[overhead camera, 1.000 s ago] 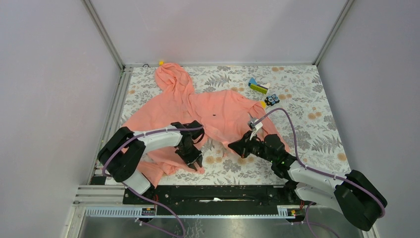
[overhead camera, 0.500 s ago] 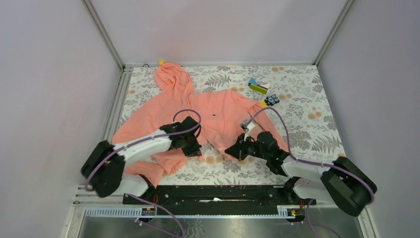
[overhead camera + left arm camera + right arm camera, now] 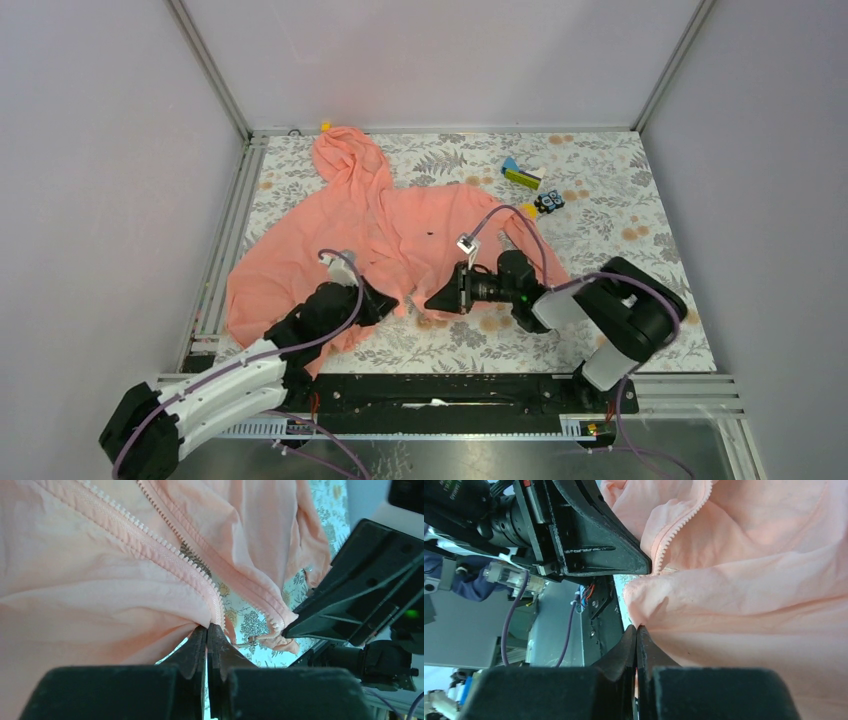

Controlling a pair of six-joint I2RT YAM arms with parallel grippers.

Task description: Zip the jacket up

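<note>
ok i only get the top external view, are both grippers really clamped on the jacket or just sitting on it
observer: The left wrist view shows the left gripper shut on the jacket, right where one row of zipper teeth ends.
operator: and the right one
observer: In the right wrist view, the right gripper is shut on a fold at the fabric's edge. No teeth show at its pinch.
operator: is the zipper joined anywhere yet
observer: Not in what the left wrist view shows. The two teeth rows lie apart, and the floral table cover shows between their lower ends.
</note>
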